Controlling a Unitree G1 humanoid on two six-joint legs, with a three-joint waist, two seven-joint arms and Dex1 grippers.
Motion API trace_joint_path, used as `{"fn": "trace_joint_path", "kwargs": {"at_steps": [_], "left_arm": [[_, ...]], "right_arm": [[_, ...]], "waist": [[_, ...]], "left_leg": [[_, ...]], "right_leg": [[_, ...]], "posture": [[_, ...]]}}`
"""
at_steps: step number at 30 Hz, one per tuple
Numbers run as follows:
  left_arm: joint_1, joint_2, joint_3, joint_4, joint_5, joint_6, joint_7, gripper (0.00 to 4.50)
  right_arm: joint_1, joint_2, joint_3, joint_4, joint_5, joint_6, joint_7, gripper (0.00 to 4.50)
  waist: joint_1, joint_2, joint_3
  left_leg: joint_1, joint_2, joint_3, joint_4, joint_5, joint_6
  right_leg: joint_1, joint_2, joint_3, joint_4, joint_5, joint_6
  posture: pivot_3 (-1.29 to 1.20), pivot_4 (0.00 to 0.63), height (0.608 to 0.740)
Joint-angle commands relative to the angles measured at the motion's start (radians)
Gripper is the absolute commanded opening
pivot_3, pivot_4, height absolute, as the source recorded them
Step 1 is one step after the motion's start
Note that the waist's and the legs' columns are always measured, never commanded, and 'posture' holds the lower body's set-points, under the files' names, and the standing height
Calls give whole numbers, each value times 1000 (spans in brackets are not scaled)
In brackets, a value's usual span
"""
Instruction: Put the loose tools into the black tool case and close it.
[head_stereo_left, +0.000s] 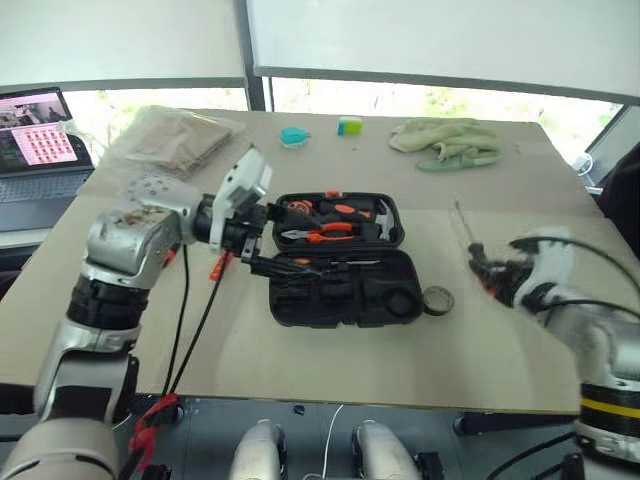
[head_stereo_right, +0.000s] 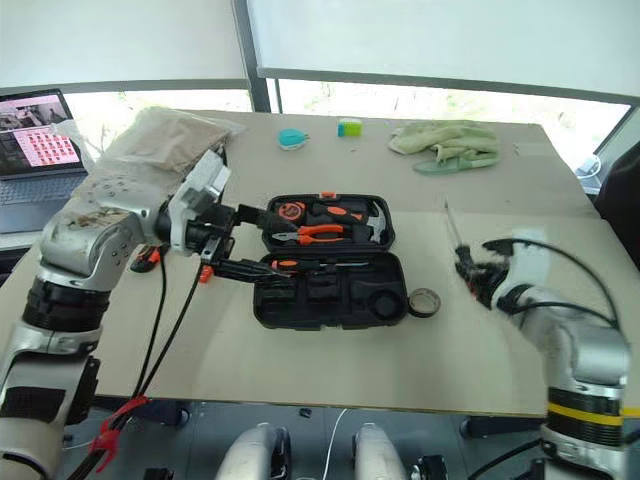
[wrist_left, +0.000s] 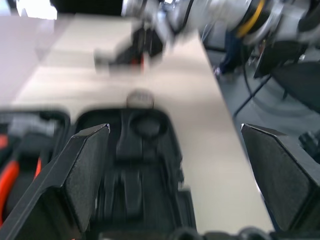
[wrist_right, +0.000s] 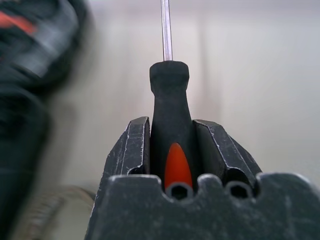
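Right gripper, jaws clamped on the black-and-orange handle of a screwdriver — its steel shaft runs straight on past the fingertips, away from the wrist. Toward the robot's left of it lie the small greyish ring, then the open black tool case. Left gripper, jaws spread wide and holding nothing, hangs at the case's far-left edge.
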Motion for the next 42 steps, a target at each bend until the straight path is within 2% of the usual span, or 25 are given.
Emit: {"fn": "trace_joint_path", "kwargs": {"at_steps": [1,4,8,13,19,27,39,41,42], "left_arm": [[42,78,43,-70,-29,10,-34,4500],[88,130,62,-105,-46,24,-34,4500],[129,159,103,-179,-93,66,-2,4500],[140,160,125,-226,-120,97,49,4500],[144,168,140,-246,-141,114,83,4500],[137,162,134,-255,-155,118,109,4500],[112,133,105,-230,-138,96,110,4500],[106,130,102,-223,-135,92,108,4500],[106,130,101,-221,-134,91,108,4500]], "right_arm": [[-39,-107,151,-127,16,-167,325,1010],[-127,-126,299,-101,-38,-268,484,1010],[-271,-85,499,33,-173,-429,635,1010],[-406,-23,631,304,-366,-654,688,1010],[-476,13,653,523,-458,-836,733,1010],[-520,66,640,683,-514,-936,730,1010],[-528,110,626,731,-535,-918,722,1010],[-528,119,615,709,-518,-889,722,2010],[-527,122,609,695,-506,-875,725,2232]], "waist": [[-5,-2,0],[-3,-4,0],[8,-5,1],[21,-6,2],[23,-7,2],[13,-7,2],[10,-7,2],[10,-7,2],[10,-7,2]], "left_leg": [[2,0,0,-2,0,0],[3,2,0,-2,0,0],[3,1,1,-1,0,-1],[0,1,1,3,0,0],[-1,1,1,4,0,0],[-1,1,1,4,0,0],[-1,1,1,5,0,-1],[-1,1,1,5,0,-1],[-1,1,1,5,0,-1]], "right_leg": [[1,1,0,0,0,0],[3,3,-1,-1,0,-1],[1,2,1,-1,0,-1],[1,1,0,0,0,-1],[0,1,0,0,0,-1],[0,2,0,4,0,-1],[-1,2,0,6,0,-1],[-1,2,0,6,0,-1],[-1,2,0,6,-1,-1]], "posture": [[0,150,740],[0,150,740],[0,150,740],[0,150,740],[0,150,740],[0,150,740],[0,150,740],[0,150,740],[0,150,740]]}}
